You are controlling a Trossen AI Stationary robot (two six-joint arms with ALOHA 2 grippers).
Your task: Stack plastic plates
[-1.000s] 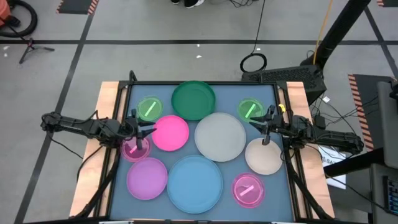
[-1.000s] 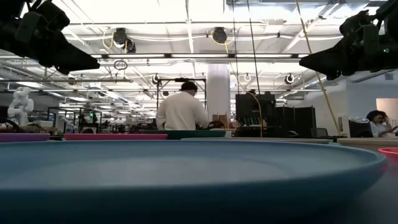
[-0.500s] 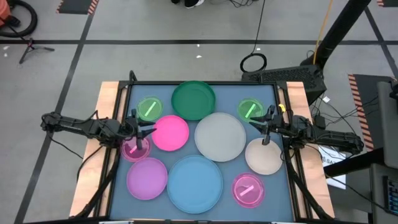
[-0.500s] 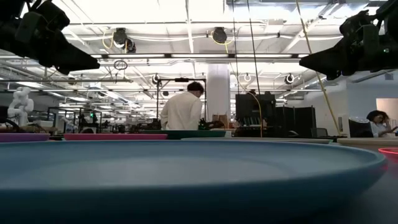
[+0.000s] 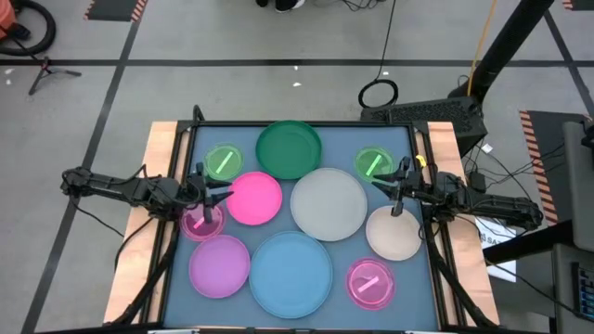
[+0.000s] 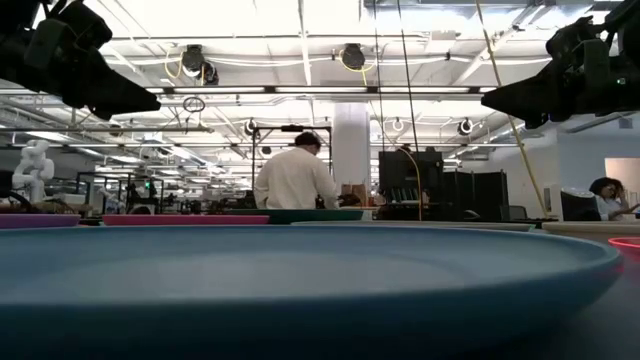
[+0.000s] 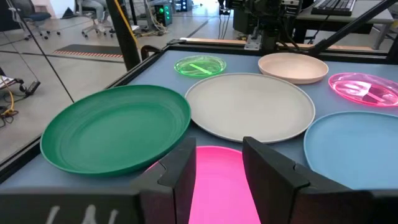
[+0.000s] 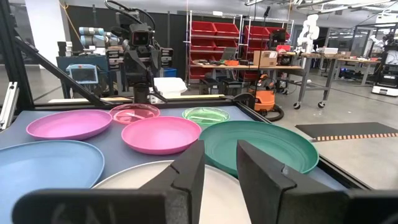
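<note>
Ten plates lie flat on the blue table top, none stacked. In the high view I see the dark green plate [image 5: 289, 148], grey-white plate [image 5: 329, 203], hot pink plate [image 5: 252, 199], blue plate [image 5: 291, 272], purple plate [image 5: 220, 265] and beige plate [image 5: 393, 233]. There are also two small translucent green plates [image 5: 223, 162] [image 5: 373, 164] and two small translucent pink plates [image 5: 202, 221] [image 5: 370, 283]. My left gripper [image 5: 223, 192] hovers open at the hot pink plate's [image 7: 217, 186] left edge. My right gripper [image 5: 382, 180] hovers open by the grey-white plate's [image 8: 155, 174] right edge.
The table has a raised dark rim [image 5: 302, 124] and wooden side boards [image 5: 160, 148]. In the low view the blue plate [image 6: 300, 280] fills the foreground and both arms hang high at the upper corners. A person [image 6: 295, 180] stands far behind the table.
</note>
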